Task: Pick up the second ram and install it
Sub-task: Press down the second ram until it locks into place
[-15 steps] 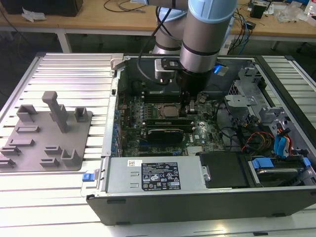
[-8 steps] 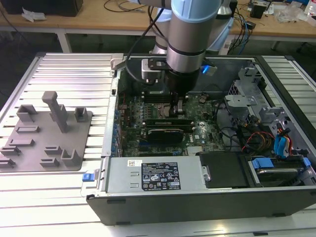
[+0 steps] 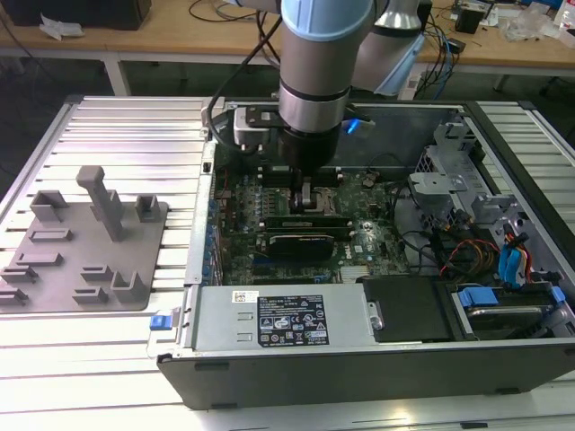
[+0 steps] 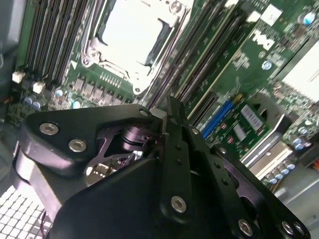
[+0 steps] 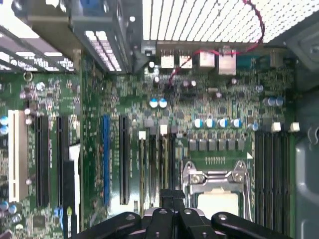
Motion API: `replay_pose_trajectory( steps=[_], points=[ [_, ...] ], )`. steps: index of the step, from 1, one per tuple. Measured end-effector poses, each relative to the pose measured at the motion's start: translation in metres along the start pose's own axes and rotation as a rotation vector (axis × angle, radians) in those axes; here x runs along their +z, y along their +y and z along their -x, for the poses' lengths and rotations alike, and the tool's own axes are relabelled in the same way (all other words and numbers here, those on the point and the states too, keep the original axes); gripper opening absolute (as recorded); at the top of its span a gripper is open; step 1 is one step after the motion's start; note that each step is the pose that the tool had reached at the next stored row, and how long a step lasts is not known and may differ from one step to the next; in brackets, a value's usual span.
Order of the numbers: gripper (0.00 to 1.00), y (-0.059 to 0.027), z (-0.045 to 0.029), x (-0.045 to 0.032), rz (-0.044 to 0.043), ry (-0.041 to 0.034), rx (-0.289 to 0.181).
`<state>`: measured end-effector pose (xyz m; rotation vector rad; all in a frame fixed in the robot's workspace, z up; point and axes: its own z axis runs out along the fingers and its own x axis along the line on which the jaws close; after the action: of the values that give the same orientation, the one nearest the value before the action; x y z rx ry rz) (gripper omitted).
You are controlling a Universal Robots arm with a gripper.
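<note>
On the exterior view's left, the grey holder block point(image 3: 85, 247) sits on the ribbed table point(image 3: 135, 135). To its right, my hand point(image 3: 308, 199) is down inside the open computer case point(image 3: 359, 346), just above the memory slots point(image 5: 155, 164) beside the processor socket point(image 4: 130, 37). My fingers point(image 4: 175, 129) look pressed together, and I cannot make out the second ram between them.
</note>
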<state>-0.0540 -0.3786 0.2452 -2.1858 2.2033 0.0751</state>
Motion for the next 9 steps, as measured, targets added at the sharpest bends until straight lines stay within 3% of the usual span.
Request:
replay_pose_trajectory(
  steps=[4, 9],
  points=[
    [0.08, 0.0045, -0.0001, 0.0005, 0.0, -0.0001, 0.0],
    [0.08, 0.005, -0.0005, 0.0076, 0.0, 0.0, 0.0]
  ],
)
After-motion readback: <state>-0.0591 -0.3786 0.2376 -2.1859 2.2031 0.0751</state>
